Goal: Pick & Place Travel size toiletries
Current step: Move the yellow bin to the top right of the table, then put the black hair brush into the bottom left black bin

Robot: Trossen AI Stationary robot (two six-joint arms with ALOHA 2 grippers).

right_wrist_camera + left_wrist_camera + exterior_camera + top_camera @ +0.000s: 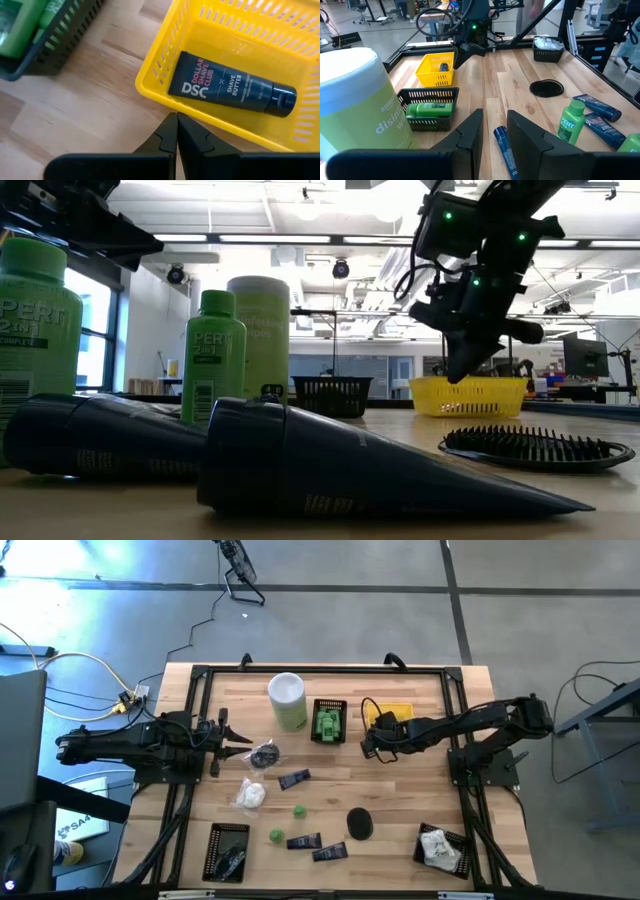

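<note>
Just ahead of my right gripper (176, 131): the yellow basket (150, 90), with one dark navy tube (231, 88) lying flat inside.
Right gripper: fingers pressed together, holding nothing, poised above the basket's near rim.
Left gripper (494, 131): jaws narrowly parted, empty, waiting at my left edge of the table.
Nearest loose item: a dark round piece in a clear bag lies on the wood just beyond my left fingertips.
Others: two little green bottles (299, 811), white soft packet (250, 795), another dark round piece (359, 823), all well apart.
Handling: I judge the tubes light, soft-walled, slick; best pinched across the middle of the body.
</note>
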